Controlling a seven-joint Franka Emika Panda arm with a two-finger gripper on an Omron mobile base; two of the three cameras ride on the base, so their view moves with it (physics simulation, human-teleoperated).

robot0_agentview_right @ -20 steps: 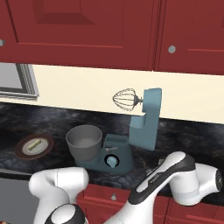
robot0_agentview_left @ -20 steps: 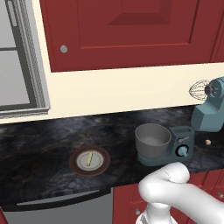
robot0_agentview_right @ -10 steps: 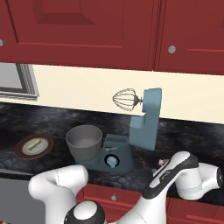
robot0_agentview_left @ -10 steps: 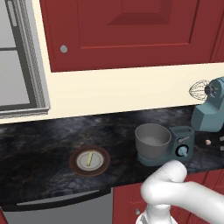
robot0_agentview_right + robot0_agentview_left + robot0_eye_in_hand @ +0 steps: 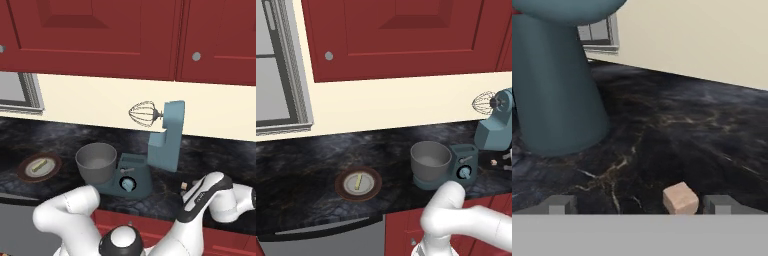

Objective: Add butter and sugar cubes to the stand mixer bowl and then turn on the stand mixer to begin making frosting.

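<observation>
On the dark counter (image 5: 301,170), right of the stand mixer (image 5: 162,142): gripper (image 5: 639,205) low over the stone, jaws spread wide and holding nothing, a tan sugar cube (image 5: 681,198) lying between the fingertips, nearer the right one. Further left, butter (image 5: 358,182) lying untouched on the round plate (image 5: 342,176), well apart from the stand mixer bowl (image 5: 430,161). Bowl apparently empty, head tilted back, whisk (image 5: 142,113) clear of the bowl. Judged at the very start: nothing added, mixer not yet switched on. Number of sugar cubes hard to make out; one small pale cube right of the mixer, in full view. Knob (image 5: 128,185) setting unreadable.
</observation>
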